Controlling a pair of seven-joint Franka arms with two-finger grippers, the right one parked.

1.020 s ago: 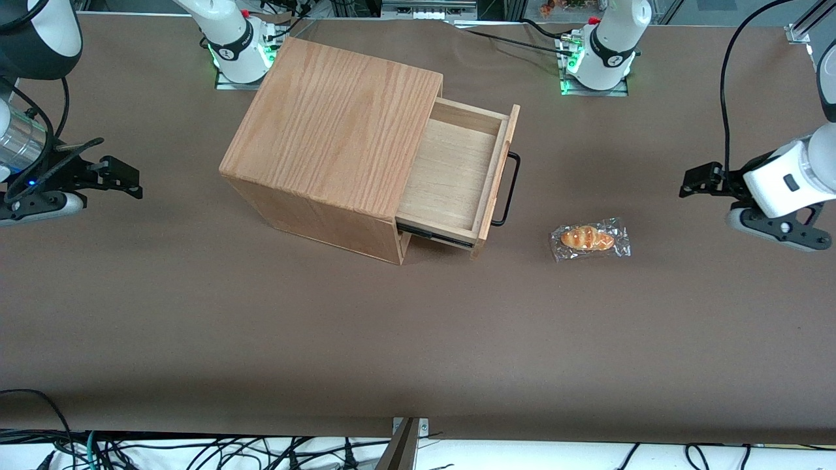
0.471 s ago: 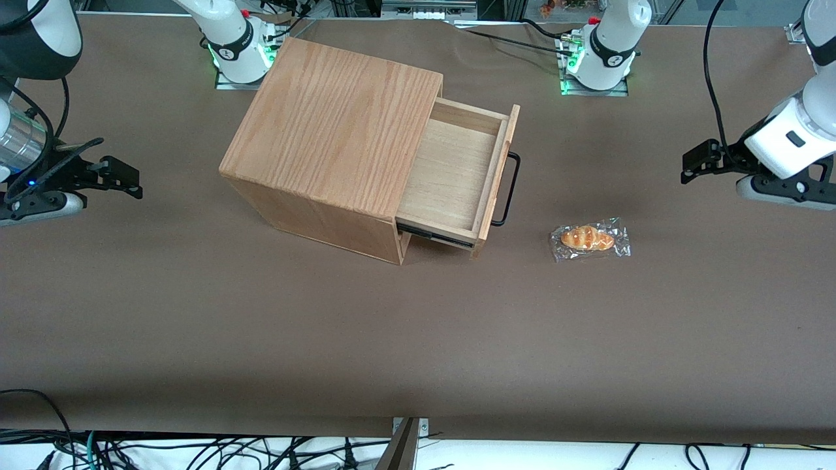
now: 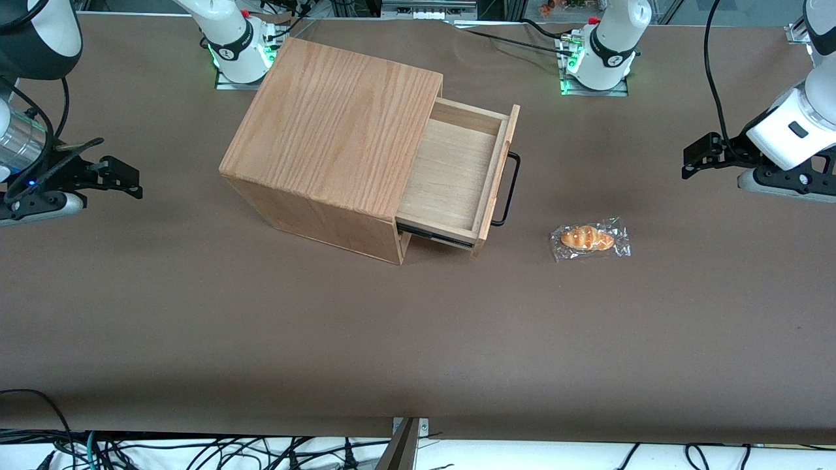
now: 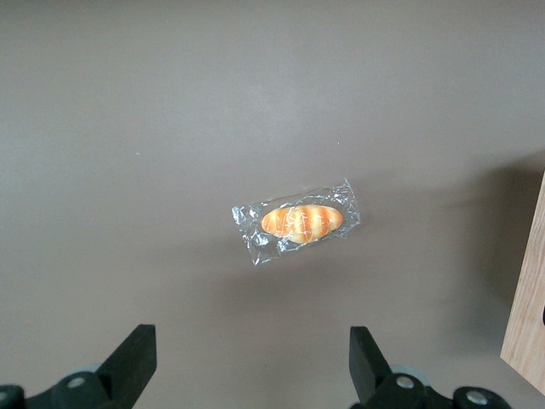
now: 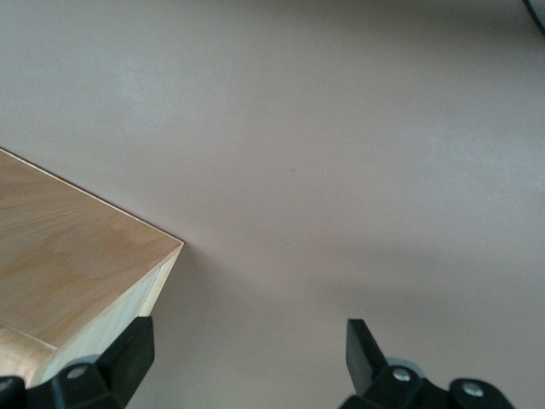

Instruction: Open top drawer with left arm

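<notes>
The top drawer (image 3: pixel 457 171) stands pulled out of the large oak box (image 3: pixel 333 124), showing its pale plywood floor with nothing in it. Its thin black bar handle (image 3: pixel 509 189) faces the working arm's end of the table. The left arm's gripper (image 3: pixel 695 156) hovers well apart from the handle, toward the working arm's end, touching nothing. In the left wrist view the gripper (image 4: pixel 251 341) is open, its black fingertips (image 4: pixel 140 339) wide apart above bare table.
A wrapped bread roll (image 3: pixel 588 238) lies on the brown table between the drawer front and the gripper, nearer the front camera; it also shows as the roll (image 4: pixel 301 222) under the wrist camera. A strip of oak wood (image 4: pixel 528 315) edges that view.
The left arm's wrist has lifted and drawn away from the front camera over the last second, with the gripper still open. The drawer and the bread roll have not moved.
</notes>
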